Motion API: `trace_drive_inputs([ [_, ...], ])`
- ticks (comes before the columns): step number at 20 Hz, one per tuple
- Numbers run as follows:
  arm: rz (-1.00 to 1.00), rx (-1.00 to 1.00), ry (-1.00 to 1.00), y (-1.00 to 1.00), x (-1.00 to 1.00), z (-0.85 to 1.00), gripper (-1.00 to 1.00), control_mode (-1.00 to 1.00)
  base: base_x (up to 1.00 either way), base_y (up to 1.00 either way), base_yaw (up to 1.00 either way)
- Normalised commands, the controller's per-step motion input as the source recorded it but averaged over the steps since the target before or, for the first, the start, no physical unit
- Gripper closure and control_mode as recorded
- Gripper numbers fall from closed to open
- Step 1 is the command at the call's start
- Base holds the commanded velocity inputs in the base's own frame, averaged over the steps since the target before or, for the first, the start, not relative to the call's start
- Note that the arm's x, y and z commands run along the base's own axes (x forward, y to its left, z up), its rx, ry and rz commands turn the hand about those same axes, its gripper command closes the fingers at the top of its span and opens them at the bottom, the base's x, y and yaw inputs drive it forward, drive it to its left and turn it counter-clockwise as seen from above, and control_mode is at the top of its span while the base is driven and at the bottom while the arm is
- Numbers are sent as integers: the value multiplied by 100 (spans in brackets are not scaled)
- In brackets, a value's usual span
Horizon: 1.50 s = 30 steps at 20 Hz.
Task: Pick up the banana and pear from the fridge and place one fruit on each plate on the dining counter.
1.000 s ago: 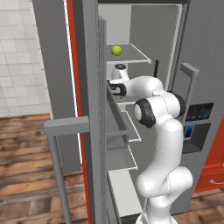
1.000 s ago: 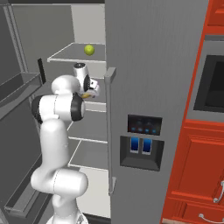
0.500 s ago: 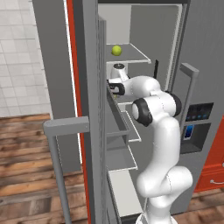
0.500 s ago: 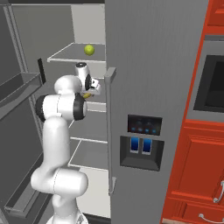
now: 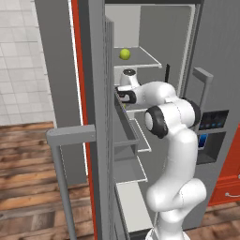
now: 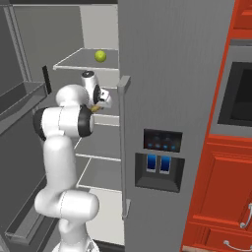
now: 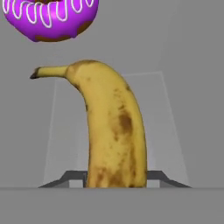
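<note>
right now the banana (image 7: 113,131) lies on a fridge (image 6: 167,59) shelf dead ahead of the hand and very near, stem tip pointing up-left toward the purple doughnut (image 7: 50,17) beyond it; i'd ease straight on and close across the thick middle without nudging that doughnut. the pear (image 5: 124,54) sits on the shelf above the hand. the arm reaches level into the fridge, and whether the gripper (image 5: 123,95) is wide or narrow i cannot tell.

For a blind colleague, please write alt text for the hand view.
A curved yellow banana with brown spots rises from between the gripper's dark fingertips, its stem pointing left. A purple-iced ring doughnut with white stripes sits at top left, against pale grey fridge walls.
</note>
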Motion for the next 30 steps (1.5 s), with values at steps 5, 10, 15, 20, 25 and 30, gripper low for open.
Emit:
trace_drive_inputs([
  [5, 0, 14, -30, -21, -100, 1, 100, -100, 0, 0, 0],
  [10, 0, 22, -22, -35, -98, 44, 100, -100, 0, 0, 0],
  [15, 0, 19, -11, -44, -73, 99, 100, -100, 0, 0, 0],
  [20, -4, 17, 1, -28, -70, 100, 100, -100, 0, 0, 0],
  [25, -10, 9, 15, -8, -58, 100, 100, -100, 0, 0, 0],
  [30, -11, 2, 25, -6, -53, 96, 100, -100, 0, 0, 0],
])
